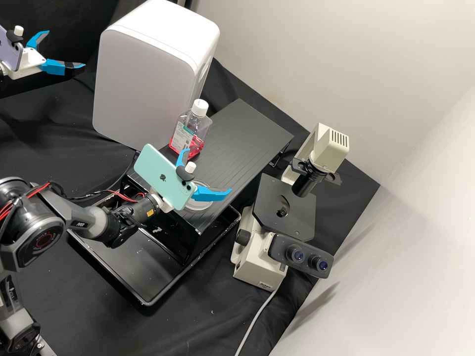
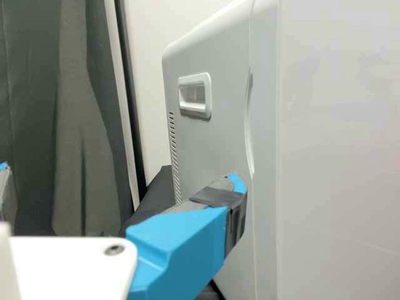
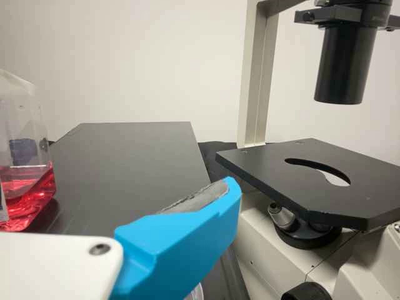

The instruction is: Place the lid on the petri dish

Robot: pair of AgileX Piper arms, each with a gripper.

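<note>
A clear petri dish (image 1: 200,204) lies on the near corner of the black raised platform (image 1: 247,138). My right gripper (image 1: 208,170) hangs just over it with its blue fingers spread wide and open; I cannot tell dish from lid beneath them. In the right wrist view one blue finger (image 3: 187,231) juts over the platform (image 3: 125,162). My left gripper (image 1: 54,52) stands open and empty at the far left, high above the bench, with its finger (image 2: 187,237) next to the white box (image 2: 300,156).
A flask of red liquid (image 1: 190,131) stands on the platform just behind the right gripper. A large white box (image 1: 148,69) rises behind it. A microscope (image 1: 292,217) sits to the right. A black tray (image 1: 133,267) lies under the platform's front.
</note>
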